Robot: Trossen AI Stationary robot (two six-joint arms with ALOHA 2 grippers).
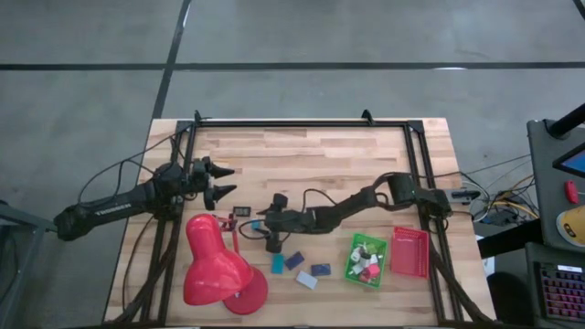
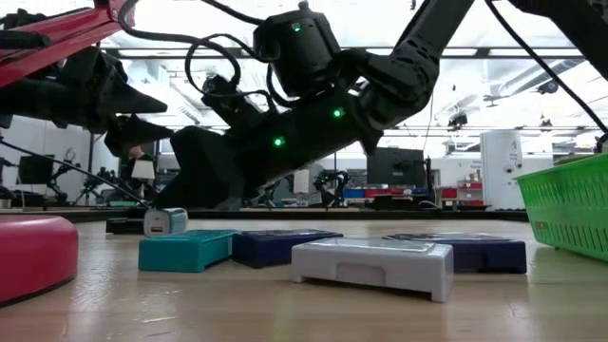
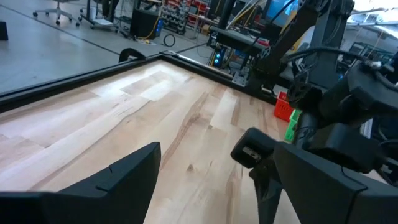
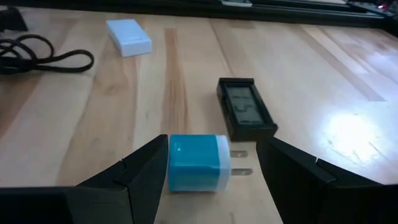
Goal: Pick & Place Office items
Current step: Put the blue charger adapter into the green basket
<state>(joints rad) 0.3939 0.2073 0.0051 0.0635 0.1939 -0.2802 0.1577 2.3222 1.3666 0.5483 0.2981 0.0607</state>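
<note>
High view gives us the right gripper (image 1: 260, 225) low beside the red lamp (image 1: 216, 270), its arm hiding what lies beneath; the right wrist view shows its fingers apart around a blue plug cube (image 4: 194, 163), beside a black display piece (image 4: 246, 114). Small pieces we cannot identify fill the green tray (image 1: 366, 260); the red tray (image 1: 409, 251) looks bare. The left gripper (image 1: 222, 180) hangs open, well apart
</note>
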